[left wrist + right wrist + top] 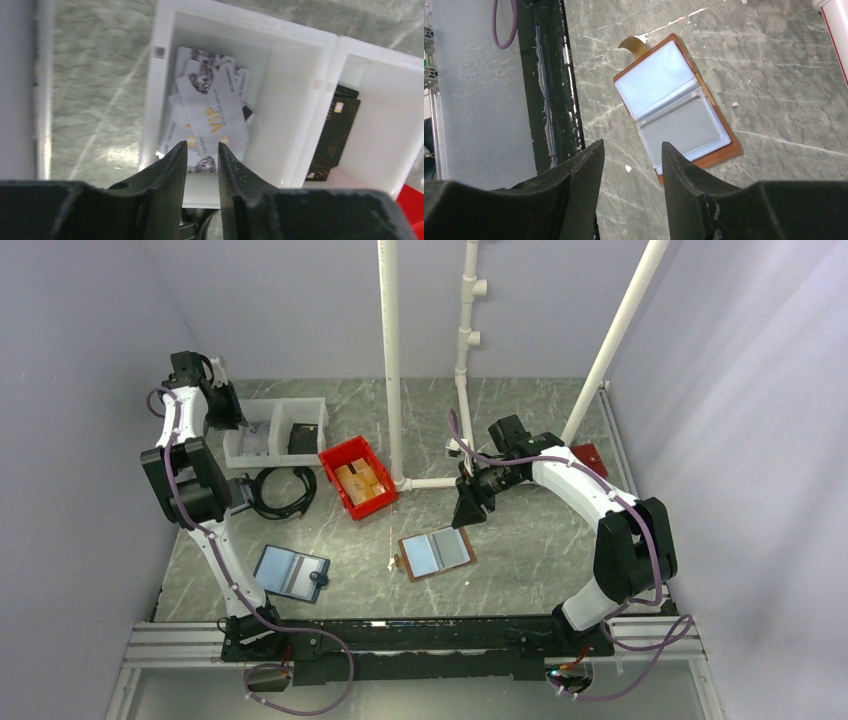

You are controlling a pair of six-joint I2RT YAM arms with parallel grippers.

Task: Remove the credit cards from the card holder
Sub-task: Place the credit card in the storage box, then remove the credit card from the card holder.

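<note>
The brown card holder (437, 553) lies open and flat on the table, one pale blue and one grey panel showing; it also shows in the right wrist view (676, 107), its clear sleeves looking empty. My right gripper (468, 512) hovers just above and behind it, open and empty (633, 150). My left gripper (226, 410) is over the white two-part bin (322, 412), open and empty (201, 147). Below it, several white cards (212, 112) lie in the bin's left compartment and dark cards (336, 127) in the right one.
A red bin (341, 455) with brown pieces stands right of the white bin. A coiled black cable (283, 492) lies in front of it. A dark blue-edged folder (292, 573) lies open at the front left. White pipes (391, 350) rise mid-table. A small red object (590, 457) sits far right.
</note>
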